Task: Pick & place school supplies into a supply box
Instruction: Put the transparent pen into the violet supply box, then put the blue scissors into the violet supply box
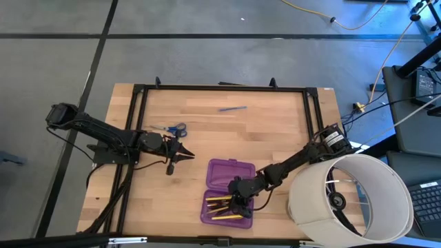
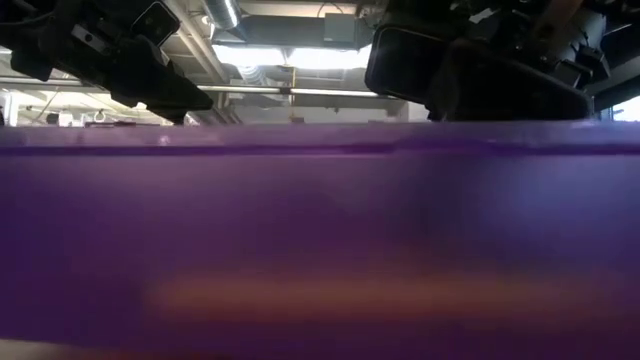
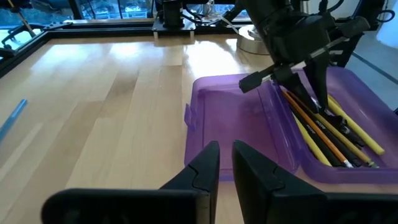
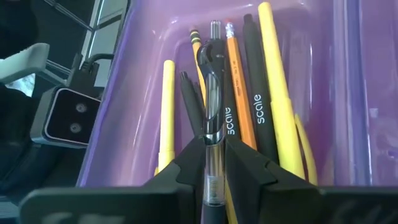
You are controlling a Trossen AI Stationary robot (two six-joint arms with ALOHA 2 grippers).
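The purple supply box (image 1: pixel 234 170) lies open on the table, its two halves side by side. The near half holds yellow pencils (image 1: pixel 224 205) and black pens (image 4: pixel 258 106). My right gripper (image 1: pixel 238 201) reaches down into that half and is shut on a clear pen (image 4: pixel 211 93) with a black clip. My left gripper (image 1: pixel 185 156) hovers left of the box, its fingers a pen's width apart with nothing between them (image 3: pixel 225 155). Blue-handled scissors (image 1: pixel 172 129) and a blue pen (image 1: pixel 233 108) lie flat on the wood farther back. My right gripper pinches the clear pen between its two fingers on the barrel just below the clip (image 4: pixel 212 146). The fingers slant down into the box from the table's right. The pen's clip end (image 4: pixel 214 31) points down among the pencils; whether it rests on them I cannot tell.
A large white cylinder (image 1: pixel 351 200) stands at the table's near right corner, close beside my right arm. A black frame (image 1: pixel 220 87) borders the table. In the low view the box's purple wall (image 2: pixel 320 230) fills about the lower two thirds. Bare wood lies between the box and the far edge.
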